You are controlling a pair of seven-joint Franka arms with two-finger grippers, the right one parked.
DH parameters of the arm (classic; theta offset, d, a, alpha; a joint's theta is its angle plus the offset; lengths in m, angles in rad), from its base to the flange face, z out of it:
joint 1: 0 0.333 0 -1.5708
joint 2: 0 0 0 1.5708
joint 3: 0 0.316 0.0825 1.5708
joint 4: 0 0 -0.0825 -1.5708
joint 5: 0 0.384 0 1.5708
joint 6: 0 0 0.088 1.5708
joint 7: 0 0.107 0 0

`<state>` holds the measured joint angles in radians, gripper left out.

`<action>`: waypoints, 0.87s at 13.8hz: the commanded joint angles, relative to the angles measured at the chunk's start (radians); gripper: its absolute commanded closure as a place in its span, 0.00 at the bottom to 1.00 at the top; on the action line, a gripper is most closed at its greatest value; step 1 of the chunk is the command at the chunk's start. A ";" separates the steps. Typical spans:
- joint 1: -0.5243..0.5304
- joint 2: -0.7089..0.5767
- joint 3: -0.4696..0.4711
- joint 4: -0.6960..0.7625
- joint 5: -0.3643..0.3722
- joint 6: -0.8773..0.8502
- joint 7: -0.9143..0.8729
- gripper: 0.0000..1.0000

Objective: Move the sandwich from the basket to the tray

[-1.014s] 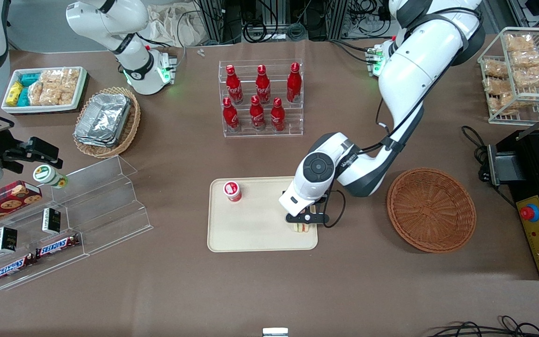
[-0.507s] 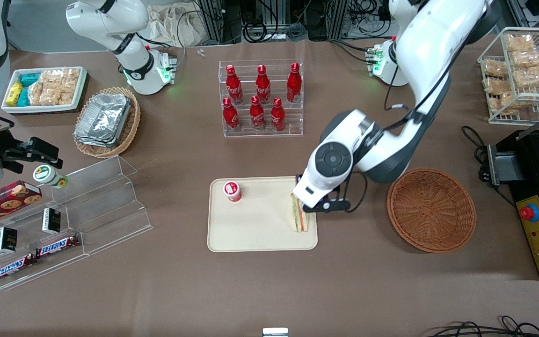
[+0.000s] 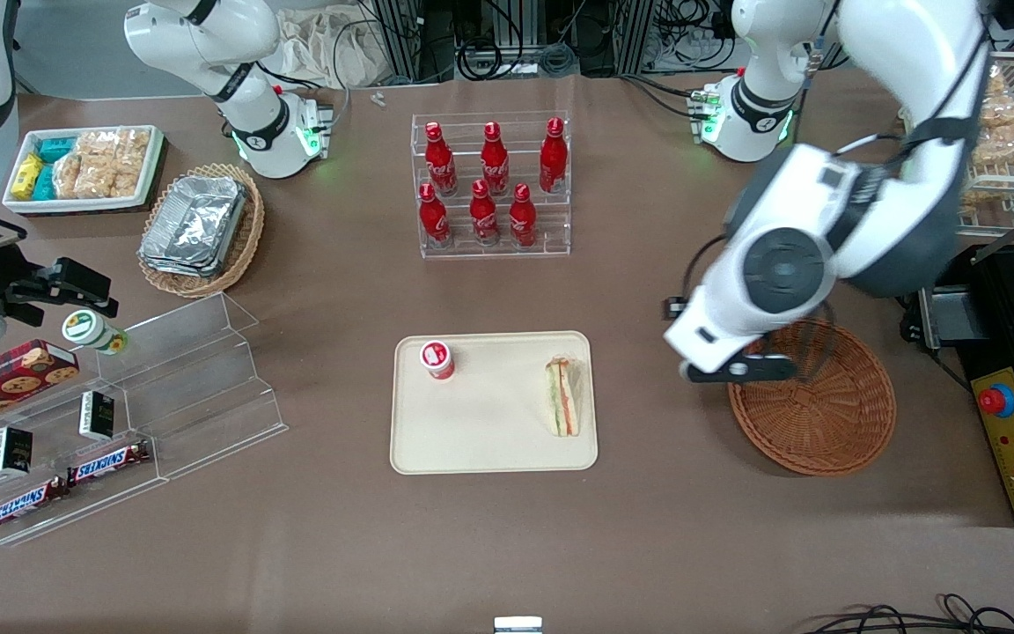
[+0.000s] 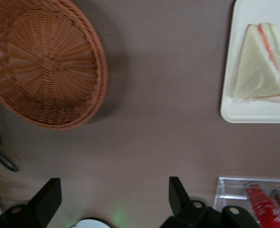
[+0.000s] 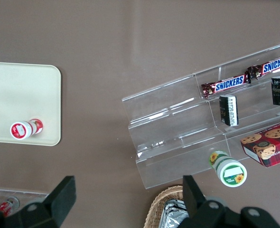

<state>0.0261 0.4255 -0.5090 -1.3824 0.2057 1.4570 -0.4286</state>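
The red-capped small jar stands on the tray near its corner toward the parked arm's end. The sandwich stands on its edge on the same tray, along the short edge nearest the basket, one cut face with orange, pink and green layers showing. It looks light and soft: pale bread that would squash under a hard pinch, in a clear wrap likely to be slick. A gentle hold across the two flat bread faces, near the thick crust end, seems the safest grip if it needs moving at all. Judged from how it stands, the placing looks done.

The claw hangs over the basket's rim nearest the tray, its fingers spread wide with nothing between them. The basket holds nothing.

In the front view the arm's wrist covers part of the basket's rim and the desk under it. In the wrist view the tray is cut off, so only its corner and the sandwich show. The wrap's seams cannot be made out.
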 commanded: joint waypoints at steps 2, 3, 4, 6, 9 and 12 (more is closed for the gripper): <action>0.141 -0.108 -0.002 -0.027 -0.016 -0.029 0.270 0.00; 0.168 -0.132 0.000 -0.021 -0.012 -0.029 0.301 0.00; 0.195 -0.154 0.000 -0.021 -0.011 -0.033 0.327 0.00; 0.231 -0.174 0.001 -0.020 -0.002 -0.035 0.390 0.00; 0.285 -0.194 0.001 -0.013 -0.018 -0.044 0.407 0.00; 0.290 -0.188 -0.003 -0.018 -0.003 -0.038 0.392 0.00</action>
<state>0.3080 0.2564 -0.5015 -1.3827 0.2010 1.4212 -0.0433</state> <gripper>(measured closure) 0.000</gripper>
